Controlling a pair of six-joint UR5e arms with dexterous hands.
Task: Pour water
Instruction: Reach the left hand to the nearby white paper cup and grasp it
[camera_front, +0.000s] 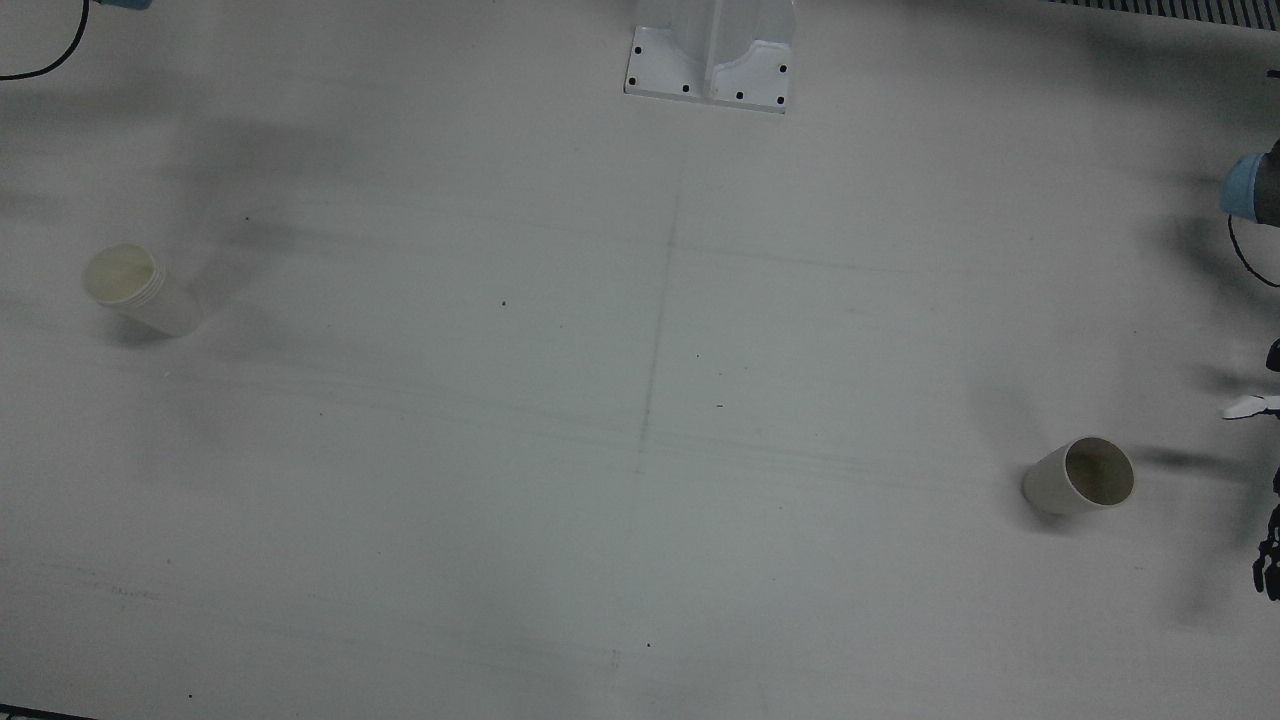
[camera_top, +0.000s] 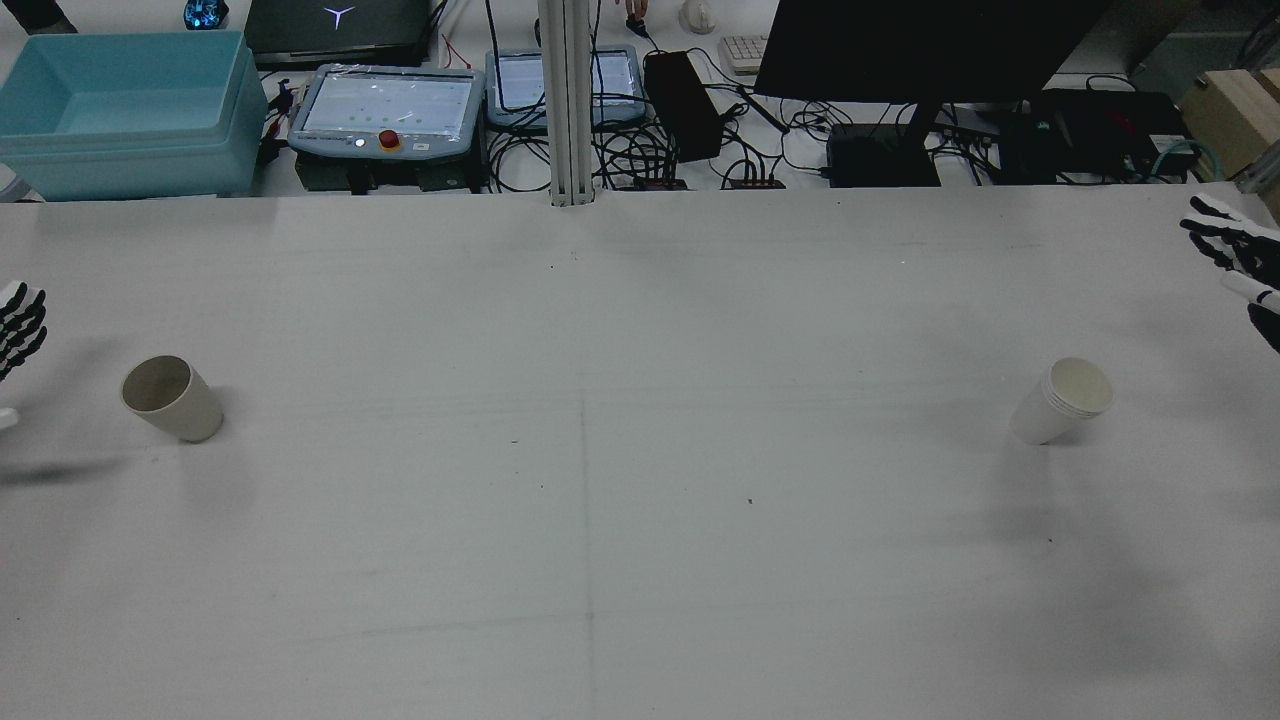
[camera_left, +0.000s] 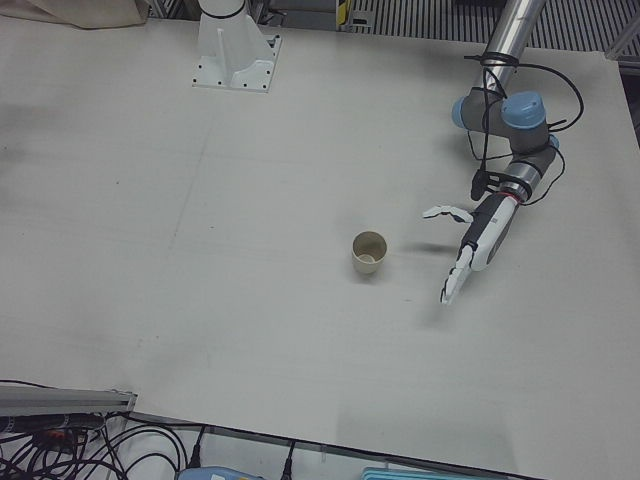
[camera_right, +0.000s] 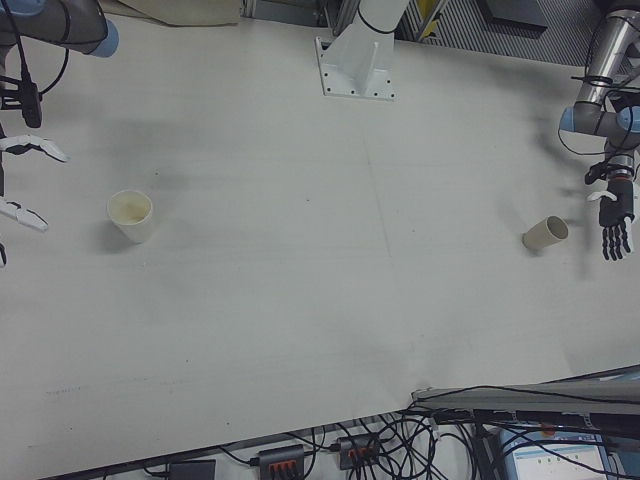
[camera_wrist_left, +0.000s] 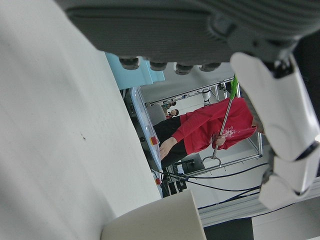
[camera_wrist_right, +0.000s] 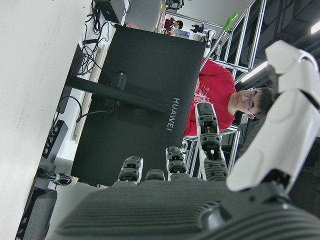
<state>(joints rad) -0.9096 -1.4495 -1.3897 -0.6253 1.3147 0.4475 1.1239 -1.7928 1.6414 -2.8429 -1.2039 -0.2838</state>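
A tan paper cup (camera_top: 170, 397) stands upright on the table's left half in the rear view; it also shows in the front view (camera_front: 1085, 475), the left-front view (camera_left: 369, 254) and the left hand view (camera_wrist_left: 160, 222). My left hand (camera_left: 470, 245) is open and empty, a short way beside that cup, apart from it; it shows at the rear view's left edge (camera_top: 20, 320). A white stacked paper cup (camera_top: 1065, 400) stands on the other half, also in the right-front view (camera_right: 131, 216). My right hand (camera_top: 1235, 250) is open and empty, beyond and outside that cup.
The white pedestal base (camera_front: 710, 60) is bolted at the table's robot side. Beyond the far edge in the rear view are a blue bin (camera_top: 120, 110), teach pendants (camera_top: 385, 105), a post (camera_top: 567, 100) and a black monitor (camera_top: 920, 50).
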